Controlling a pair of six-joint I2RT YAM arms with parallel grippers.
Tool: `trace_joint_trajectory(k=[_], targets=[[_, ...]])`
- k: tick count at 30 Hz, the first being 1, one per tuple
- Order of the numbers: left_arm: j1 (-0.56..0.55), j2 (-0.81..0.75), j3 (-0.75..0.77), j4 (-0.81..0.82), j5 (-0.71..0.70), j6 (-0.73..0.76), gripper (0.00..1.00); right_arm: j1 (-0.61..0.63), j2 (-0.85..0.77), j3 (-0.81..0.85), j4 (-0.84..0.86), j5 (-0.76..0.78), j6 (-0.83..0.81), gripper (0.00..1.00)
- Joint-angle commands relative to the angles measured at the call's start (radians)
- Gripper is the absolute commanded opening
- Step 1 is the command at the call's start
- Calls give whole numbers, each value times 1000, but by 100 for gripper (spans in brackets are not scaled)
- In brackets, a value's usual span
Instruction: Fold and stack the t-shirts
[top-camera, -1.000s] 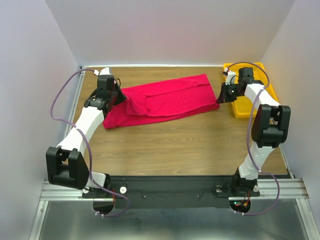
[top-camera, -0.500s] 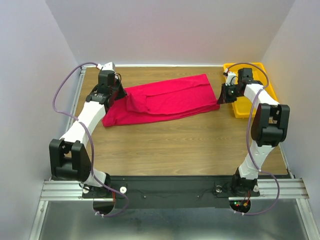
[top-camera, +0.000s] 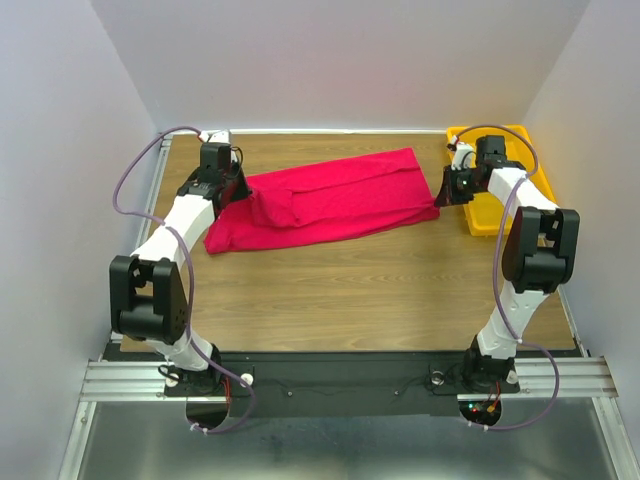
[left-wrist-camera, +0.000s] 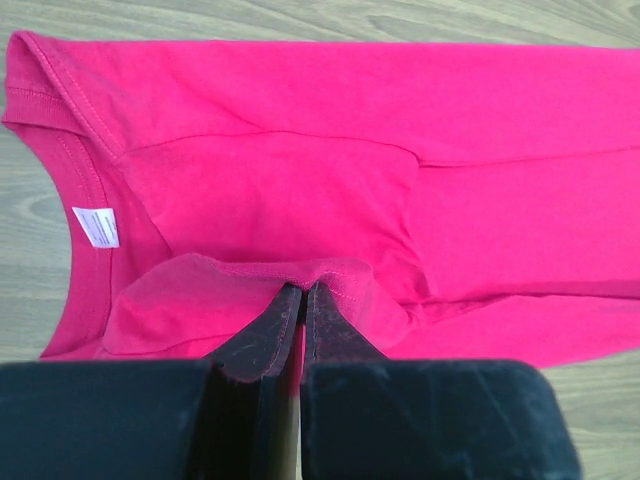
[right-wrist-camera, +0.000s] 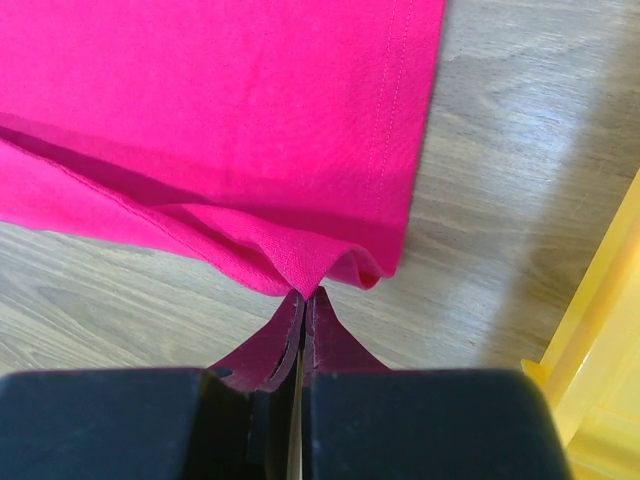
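Wooden table (top-camera: 350, 290), crimson t-shirt (top-camera: 330, 200) across it, yellow tray (top-camera: 487, 218)

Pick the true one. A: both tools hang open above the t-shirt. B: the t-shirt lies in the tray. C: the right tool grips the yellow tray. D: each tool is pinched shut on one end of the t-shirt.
D: the left tool and the right tool each clamp a pinch of the t-shirt, at its opposite ends.

Illegible tag (left-wrist-camera: 96, 226) inside t-shirt (left-wrist-camera: 420, 120) collar
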Motion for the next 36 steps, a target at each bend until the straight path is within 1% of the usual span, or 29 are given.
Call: trace_joint_trajectory(k=[1, 12, 26, 36], targets=[[15, 23, 58, 48, 18, 22, 0, -1, 1, 56, 50, 1, 14, 1], [28, 26, 78, 75, 27, 15, 0, -5, 30, 71, 59, 3, 33, 1], [52, 14, 55, 122, 45, -3, 0, -3, 85, 108, 71, 6, 56, 1], [71, 56, 84, 129, 85, -5, 0, -5, 104, 134, 71, 11, 62, 0]])
